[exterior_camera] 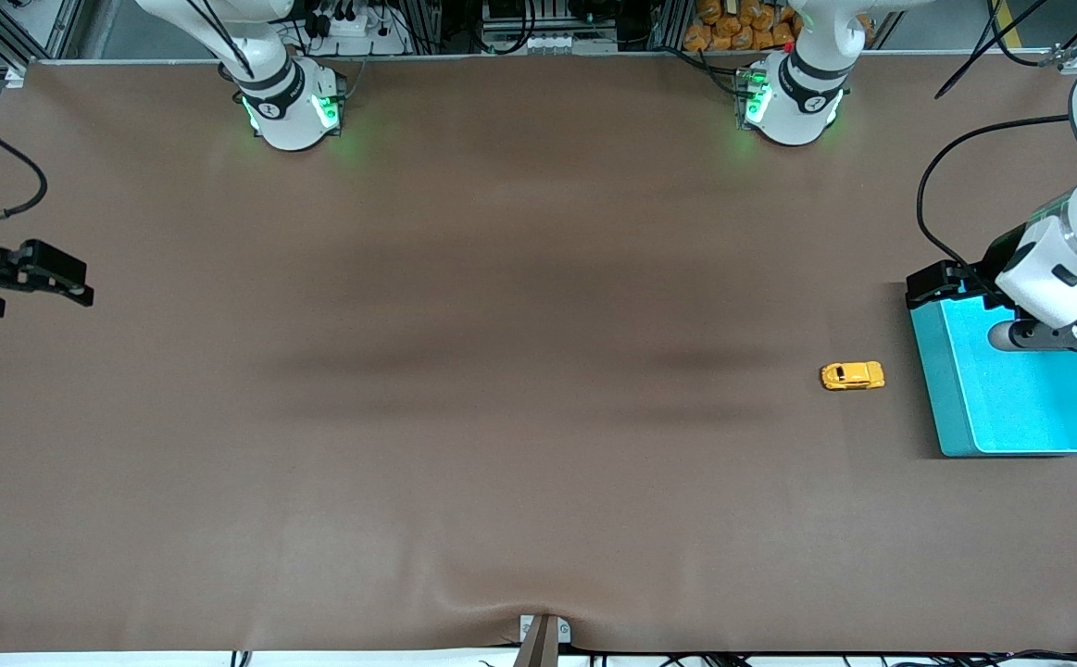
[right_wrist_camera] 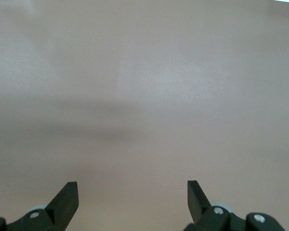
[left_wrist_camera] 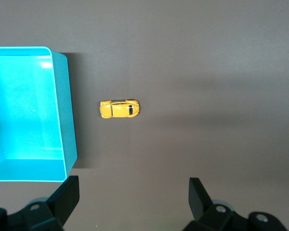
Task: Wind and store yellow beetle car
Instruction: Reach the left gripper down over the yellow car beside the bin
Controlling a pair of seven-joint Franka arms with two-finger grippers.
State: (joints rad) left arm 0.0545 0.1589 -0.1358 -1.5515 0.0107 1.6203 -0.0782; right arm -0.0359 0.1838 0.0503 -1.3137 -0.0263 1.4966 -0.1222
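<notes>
Left gripper [left_wrist_camera: 130, 204] spread wide, empty, above the table beside the turquoise plastic bin [exterior_camera: 955, 408]; right gripper [right_wrist_camera: 132, 204] wide, empty, waiting.
The front and left wrist views show the small rounded yellow beetle car [left_wrist_camera: 119, 109] lying apart from the gripper's fingers, just beside the bin; no readable markings.

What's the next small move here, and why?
Probably shift the left gripper to above the car and lower it. The car sits untouched on the table beside the bin, that gripper is open and empty, and the right gripper waits at the table's other end.
</notes>
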